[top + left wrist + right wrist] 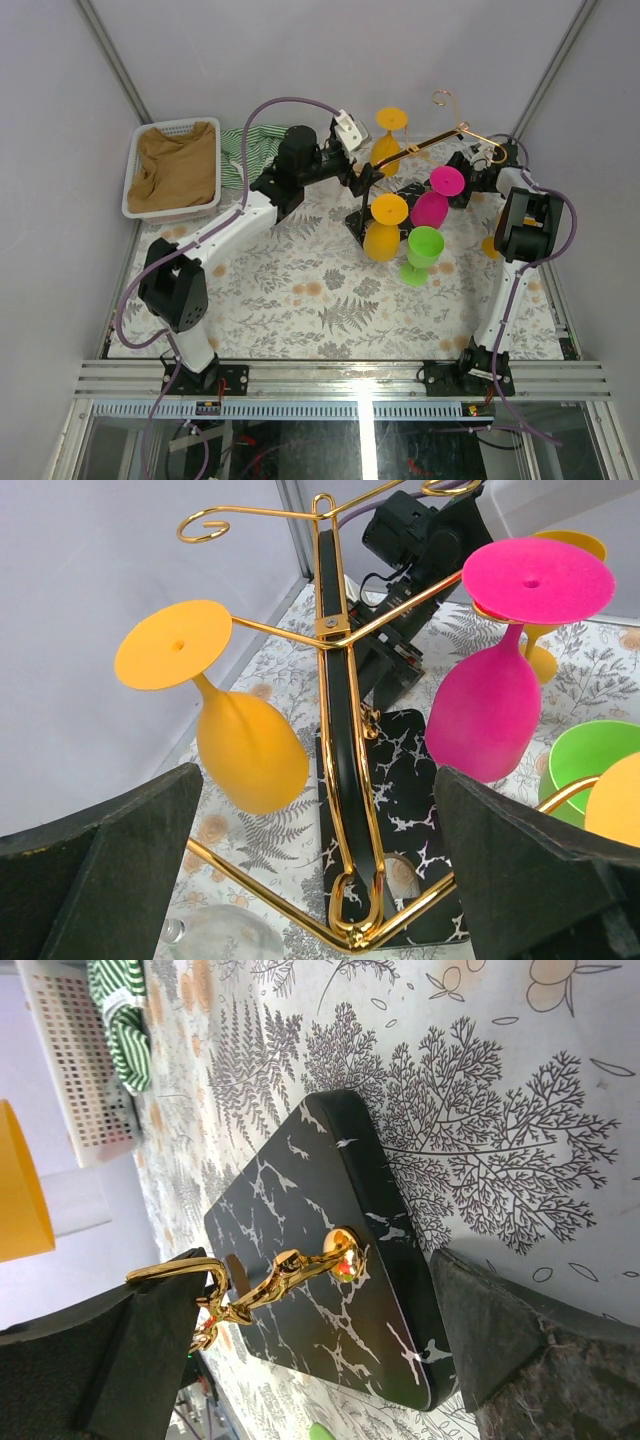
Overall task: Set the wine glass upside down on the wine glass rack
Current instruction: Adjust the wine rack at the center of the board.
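Observation:
The wine glass rack (440,135) has gold arms on a black marbled base (330,1210). An orange wine glass (245,745) and a pink one (488,715) hang upside down from its arms. A green glass (423,252) stands by the base with its bowl opening upward. My left gripper (330,880) is open, and a low gold arm of the rack runs between its fingers (100,875). A clear rounded glass shape (215,940) shows just below it. My right gripper (310,1360) is open and low beside the base, on either side of the gold post foot (340,1245).
A white basket (172,165) holding brown cloth sits at the back left, with a green striped cloth (240,150) beside it. Another orange glass (490,246) stands by the right arm. Both arms crowd the rack from either side.

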### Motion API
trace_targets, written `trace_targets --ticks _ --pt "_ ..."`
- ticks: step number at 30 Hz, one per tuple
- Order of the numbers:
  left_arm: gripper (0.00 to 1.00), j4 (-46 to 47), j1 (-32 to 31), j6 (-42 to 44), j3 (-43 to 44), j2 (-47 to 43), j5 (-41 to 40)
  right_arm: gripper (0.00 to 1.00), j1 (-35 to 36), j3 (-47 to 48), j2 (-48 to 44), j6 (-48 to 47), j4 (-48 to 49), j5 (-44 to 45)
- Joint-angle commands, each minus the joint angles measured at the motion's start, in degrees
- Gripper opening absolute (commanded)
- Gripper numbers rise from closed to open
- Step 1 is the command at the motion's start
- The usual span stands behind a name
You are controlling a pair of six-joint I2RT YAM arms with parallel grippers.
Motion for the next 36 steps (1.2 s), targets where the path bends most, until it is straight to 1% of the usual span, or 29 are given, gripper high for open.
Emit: trace_targets --ticks 1,8,11,14,16,18,25,28,30,32,34,36 --pt "1.0 -2.1 -0.1 -2.0 1.5 3.5 -1.8 0.99 -3.1 -2.7 2.3 3.0 5.6 1.5" --pt "1.0 -2.4 -0.1 -2.4 2.6 4.5 -3.3 1.0 -3.1 -3.1 3.6 6.9 10.1 -2.7" --pt "1.0 -2.7 -0.1 -2.4 3.0 4.9 -3.3 1.0 -3.1 -4.4 3.7 9.9 14.6 -5.4" --pt "1.0 -3.0 -0.1 -2.2 3.2 5.1 -3.4 1.0 -3.1 -4.9 3.7 11.2 16.2 -6.9" --pt "1.0 -3.0 -0.1 -2.1 3.2 5.1 -3.4 0.99 -3.0 -5.6 3.7 13.3 19.1 -9.0" --pt "1.0 -3.0 -0.1 -2.1 3.1 5.2 -3.3 1.0 -3.1 -7.3 3.1 17.5 24.6 -11.7" --pt "1.0 -2.6 0.1 -2.2 2.3 4.5 -3.2 0.99 -3.1 -14.1 1.9 36.4 49.9 -16.9" --pt "1.0 -2.1 0.2 -2.5 1.5 4.1 -3.2 0.99 -3.1 -14.6 1.5 40.4 55.0 -17.4" --pt "1.0 -1.9 0.2 -2.6 1.1 3.8 -3.2 1.0 -3.1 -14.5 1.1 40.3 55.0 -17.3" --pt "1.0 -1.8 0.2 -2.5 0.8 3.6 -3.2 0.99 -3.1 -14.0 0.7 39.1 52.8 -16.9" --pt "1.0 -1.7 0.2 -2.6 0.7 3.6 -3.2 1.0 -3.2 -13.1 0.2 34.6 47.6 -15.7" --pt "1.0 -1.7 0.3 -2.6 0.6 3.4 -3.2 1.0 -3.4 -11.1 -0.4 27.6 38.7 -13.6"
